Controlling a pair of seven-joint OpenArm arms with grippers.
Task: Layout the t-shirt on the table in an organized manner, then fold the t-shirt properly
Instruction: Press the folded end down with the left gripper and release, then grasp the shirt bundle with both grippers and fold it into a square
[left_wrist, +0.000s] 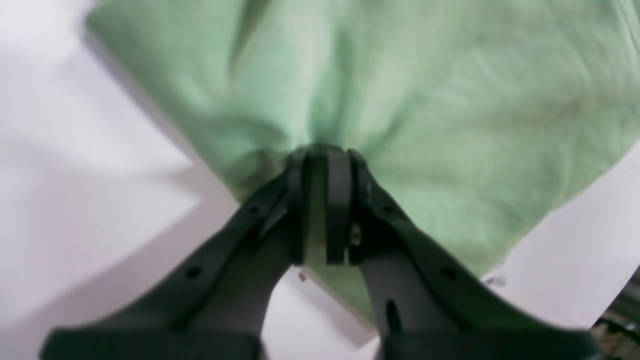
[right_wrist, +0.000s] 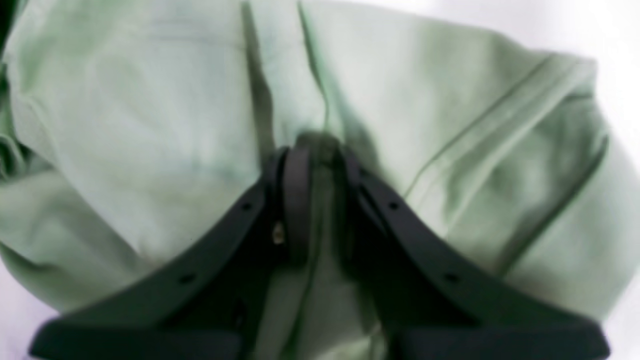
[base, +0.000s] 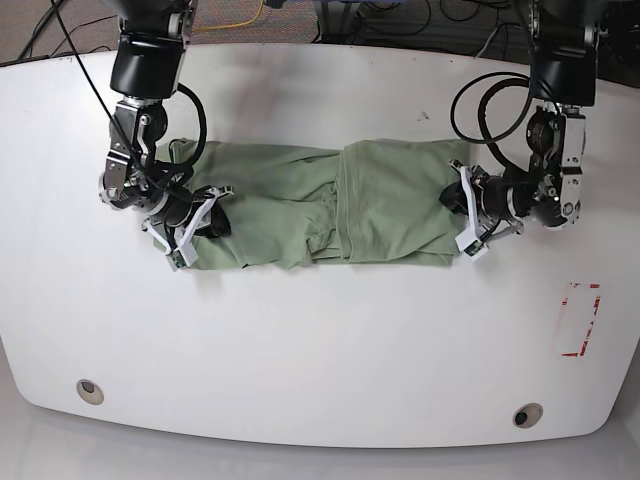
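- The shirt (base: 330, 205) lies across the middle of the table (base: 320, 350) as a long, narrow band of pale green soft cloth; it is folded over itself, with one layer's edge running across near the centre and shallow wrinkles on both halves
- The table is glossy white with curved edges; two round grey holes (base: 90, 390) sit near its front edge, and a red tape rectangle (base: 578, 320) marks the side where the left arm stands
- The left gripper (left_wrist: 322, 150) is at the shirt's end on that side; its dark, smooth plastic fingers (left_wrist: 340, 210) are pressed narrowly together on a bunch of cloth, which puckers into radiating creases at the tips
- The right gripper (right_wrist: 315, 142) is at the opposite end; its black fingers (right_wrist: 295, 200) are likewise pinched close on a pleat of the fabric; a stitched double seam (right_wrist: 490, 135) runs diagonally beside them; this wrist view is blurred, so finer weave cannot be told
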